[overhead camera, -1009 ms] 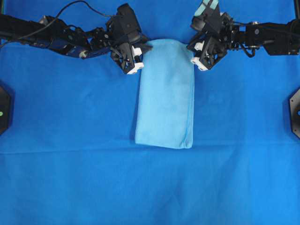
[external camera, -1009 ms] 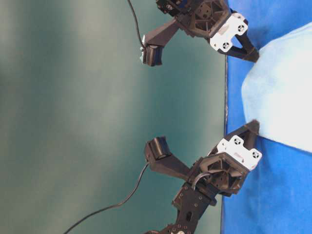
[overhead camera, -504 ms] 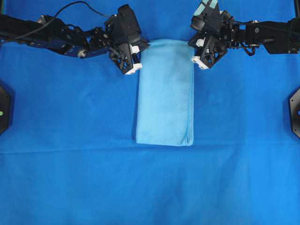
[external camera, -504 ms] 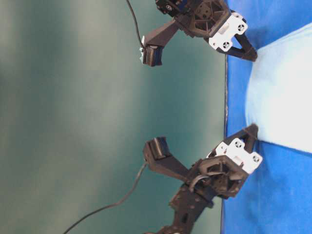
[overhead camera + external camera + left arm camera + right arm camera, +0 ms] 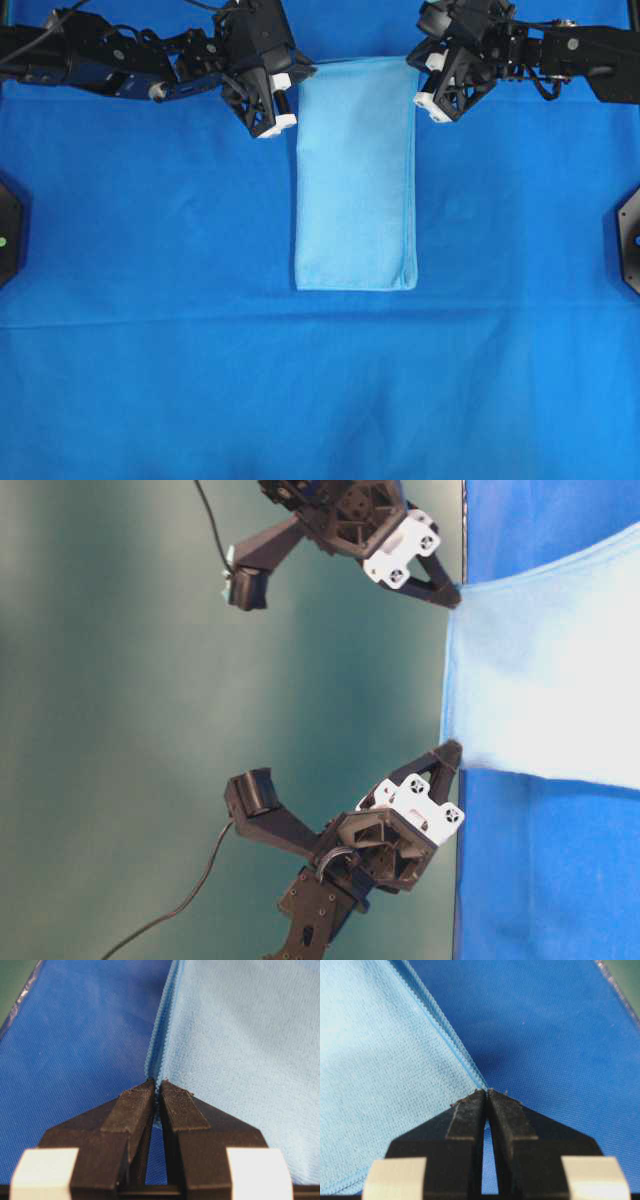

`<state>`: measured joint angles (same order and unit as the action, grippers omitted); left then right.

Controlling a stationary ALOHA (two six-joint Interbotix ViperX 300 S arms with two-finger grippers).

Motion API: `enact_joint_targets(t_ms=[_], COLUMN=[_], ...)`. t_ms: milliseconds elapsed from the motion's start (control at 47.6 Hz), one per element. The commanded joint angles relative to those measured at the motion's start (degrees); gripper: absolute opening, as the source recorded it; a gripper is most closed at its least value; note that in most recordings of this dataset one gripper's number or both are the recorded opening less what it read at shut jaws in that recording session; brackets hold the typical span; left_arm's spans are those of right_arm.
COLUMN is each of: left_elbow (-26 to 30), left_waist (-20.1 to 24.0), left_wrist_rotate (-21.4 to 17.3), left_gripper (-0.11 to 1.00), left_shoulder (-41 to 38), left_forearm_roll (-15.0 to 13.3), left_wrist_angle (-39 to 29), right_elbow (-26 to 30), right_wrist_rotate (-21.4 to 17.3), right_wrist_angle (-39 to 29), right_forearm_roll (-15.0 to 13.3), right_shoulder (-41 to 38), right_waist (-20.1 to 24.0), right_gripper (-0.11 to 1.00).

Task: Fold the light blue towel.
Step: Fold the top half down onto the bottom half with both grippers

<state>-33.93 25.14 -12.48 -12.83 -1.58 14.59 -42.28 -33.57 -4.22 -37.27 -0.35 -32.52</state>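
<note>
Light blue towel (image 5: 355,175), folded into a long narrow strip, near end resting on royal-blue sheet (image 5: 150,300), far end lifted and pinched at both corners: left gripper (image 5: 290,88) clamped shut on one corner, right gripper (image 5: 415,82) clamped shut on the other.

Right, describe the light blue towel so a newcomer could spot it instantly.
Find the deep royal-blue sheet covering the table. In its upper middle lies the light blue towel, a long narrow folded rectangle, its top corners pinched by two black end effectors. It is the only pale, sky-blue cloth there.
</note>
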Motion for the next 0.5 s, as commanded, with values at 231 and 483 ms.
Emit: enact_joint_targets(t_ms=[231, 483], left_elbow=[-1.1, -5.4], left_waist=[-2.7, -9.1], left_wrist_rotate=[0.2, 1.2], left_gripper=[0.05, 0.05], left_shoulder=[3.8, 9.0], left_forearm_roll=[0.0, -0.1], left_wrist_angle=[-1.5, -4.2], right_elbow=[-1.8, -6.2], right_wrist_rotate=[-1.0, -1.1], right_wrist_angle=[-0.4, -3.3], right_forearm_roll=[0.5, 4.0], right_shoulder=[4.7, 11.3], right_waist=[2.6, 10.5], right_gripper=[0.04, 0.04])
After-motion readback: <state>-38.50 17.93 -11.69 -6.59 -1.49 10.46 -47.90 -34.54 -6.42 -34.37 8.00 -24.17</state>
